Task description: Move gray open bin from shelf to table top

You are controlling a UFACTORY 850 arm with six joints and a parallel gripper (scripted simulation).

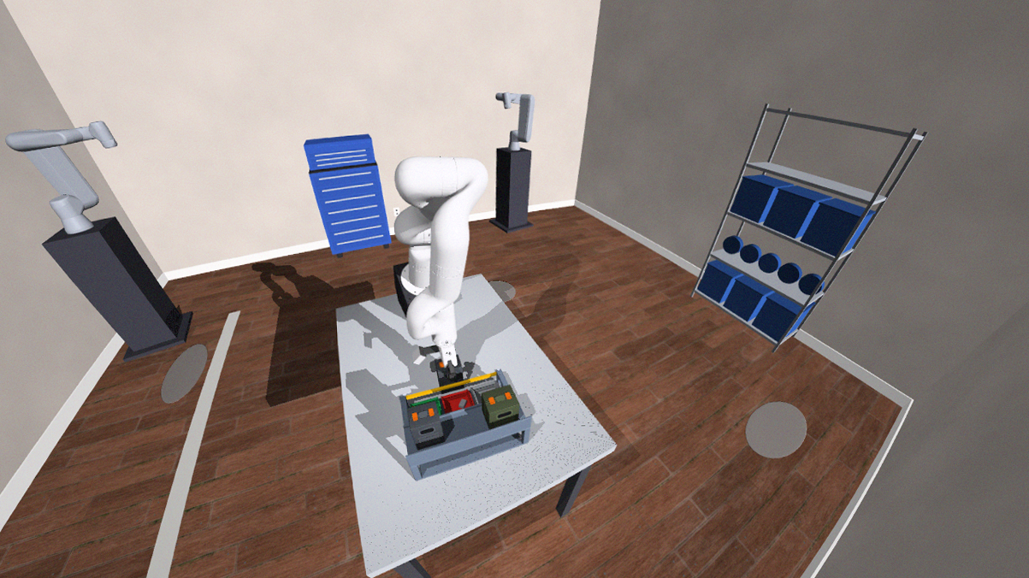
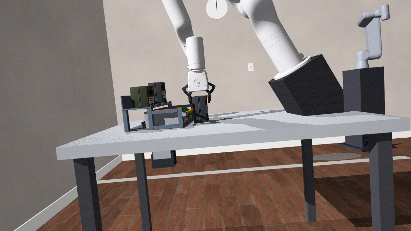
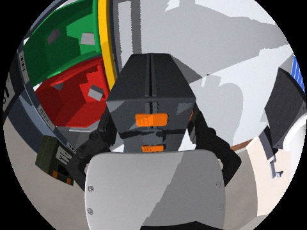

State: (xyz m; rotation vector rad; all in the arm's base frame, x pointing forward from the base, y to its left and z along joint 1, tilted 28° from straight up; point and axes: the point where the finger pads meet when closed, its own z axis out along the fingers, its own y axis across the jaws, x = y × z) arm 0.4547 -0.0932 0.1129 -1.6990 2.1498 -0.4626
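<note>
Seen from the near edge of the counter (image 1: 449, 511), the small shelf (image 2: 125, 120) is shown with an olive case (image 1: 499, 407) and a dark gray case (image 1: 424, 424) on its top level. A red bin (image 3: 73, 98) and a green bin (image 3: 64, 43) are seen lower down, in front of a yellow rail (image 3: 104, 30).

Beyond the shelf's far side, a gray case (image 2: 200, 109) with orange labels is pictured upright on the counter, just beside the rail. It is judged to be a closed case, not the task's bin. Whether it rests on its base, and whether parts lie in it, cannot be told.

Above it the end effector (image 2: 198, 98) is spread wide and nothing is held; its fingers (image 2: 189, 98) are set on either side of the case's top. Farther back, the arm's dark pedestal (image 2: 330, 86) is seen.

The step in hand is judged to be a grasp being lined up. Next, the fingers would need to be closed squarely on the case's sides without it being tipped against the shelf.
</note>
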